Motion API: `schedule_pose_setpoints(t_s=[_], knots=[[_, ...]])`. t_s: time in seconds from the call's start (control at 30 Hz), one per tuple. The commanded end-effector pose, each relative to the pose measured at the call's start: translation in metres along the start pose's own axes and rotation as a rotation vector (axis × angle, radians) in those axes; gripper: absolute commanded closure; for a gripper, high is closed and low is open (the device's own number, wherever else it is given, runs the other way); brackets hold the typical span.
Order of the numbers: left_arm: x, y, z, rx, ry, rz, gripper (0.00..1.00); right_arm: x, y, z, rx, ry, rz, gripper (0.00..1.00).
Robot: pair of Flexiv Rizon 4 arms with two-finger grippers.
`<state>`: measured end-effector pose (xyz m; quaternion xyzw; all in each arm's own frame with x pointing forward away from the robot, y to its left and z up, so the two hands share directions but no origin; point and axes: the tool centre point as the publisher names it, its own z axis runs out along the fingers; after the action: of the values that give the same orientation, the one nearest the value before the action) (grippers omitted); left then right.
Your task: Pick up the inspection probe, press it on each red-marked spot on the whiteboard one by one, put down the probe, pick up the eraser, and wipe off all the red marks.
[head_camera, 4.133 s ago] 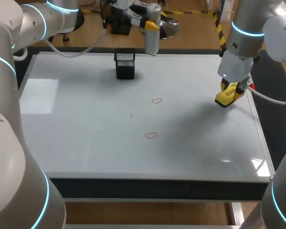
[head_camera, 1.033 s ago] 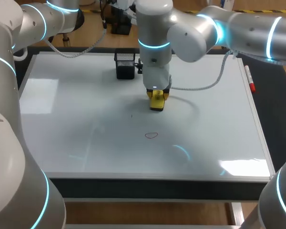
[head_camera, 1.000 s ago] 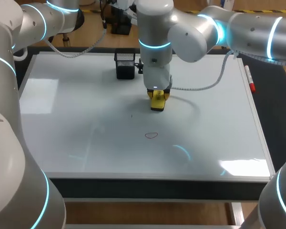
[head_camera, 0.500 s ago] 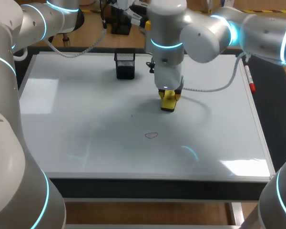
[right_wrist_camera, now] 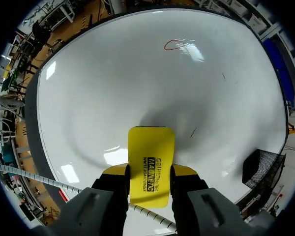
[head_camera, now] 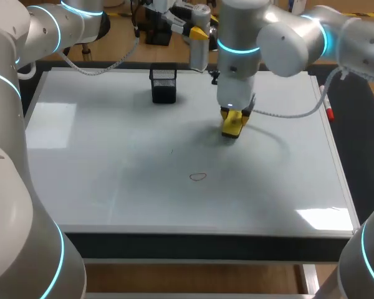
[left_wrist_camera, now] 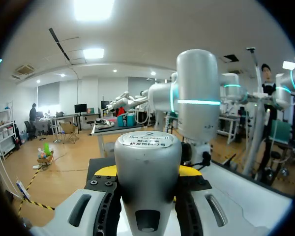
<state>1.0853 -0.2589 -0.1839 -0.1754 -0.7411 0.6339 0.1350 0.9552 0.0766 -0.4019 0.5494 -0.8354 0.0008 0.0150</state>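
The whiteboard (head_camera: 100, 156) covers the table. One red ring mark (head_camera: 198, 177) is drawn near its middle front, and it also shows in the right wrist view as the red mark (right_wrist_camera: 174, 45) far ahead of the eraser. My right gripper (head_camera: 235, 118) is shut on the yellow eraser (head_camera: 232, 124), which is just above the board right of centre. In its wrist view the eraser (right_wrist_camera: 150, 164) sits between the fingers of the right gripper (right_wrist_camera: 150, 172). My left gripper (head_camera: 198, 34) hangs over the board's far edge, shut on the grey cylindrical probe (head_camera: 199, 55). The probe (left_wrist_camera: 147, 167) stands in the lower middle of the left wrist view.
A black mesh holder (head_camera: 164, 84) stands at the back of the board, left of the probe. A red marker (head_camera: 328, 112) lies along the right edge. A tiny dark stroke (head_camera: 171, 150) marks the board's middle.
My right arm has moved the eraser to the right and a little back, off the spot where the upper red ring was; that ring no longer shows. The left arm has not moved.
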Motion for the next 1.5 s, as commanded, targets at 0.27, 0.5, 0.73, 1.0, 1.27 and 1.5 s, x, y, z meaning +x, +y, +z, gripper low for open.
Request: schedule_pose_setpoints(t_s=[0.27, 0.5, 0.73, 1.0, 1.27, 1.5], knots=[[-0.007, 0.002, -0.002, 0.006, 0.360, -0.001, 1.00, 0.060, -0.023, -0.021, 0.021, -0.022, 0.127, 1.00], [-0.007, 0.002, -0.002, 0.006, 0.360, -0.001, 1.00, 0.094, -0.029, -0.023, 0.025, -0.026, 0.218, 1.00], [-0.007, 0.002, -0.002, 0.006, 0.360, -0.001, 1.00, 0.115, -0.031, -0.024, 0.029, -0.027, 0.270, 1.00], [-0.007, 0.002, -0.002, 0.006, 0.360, -0.001, 1.00, 0.115, -0.030, -0.022, 0.024, -0.030, 0.285, 1.00], [-0.007, 0.002, -0.002, 0.006, 0.360, -0.001, 1.00, 0.115, -0.030, -0.022, 0.024, -0.030, 0.285, 1.00], [-0.007, 0.002, -0.002, 0.006, 0.360, -0.001, 1.00, 0.115, -0.030, -0.022, 0.024, -0.030, 0.285, 1.00]])
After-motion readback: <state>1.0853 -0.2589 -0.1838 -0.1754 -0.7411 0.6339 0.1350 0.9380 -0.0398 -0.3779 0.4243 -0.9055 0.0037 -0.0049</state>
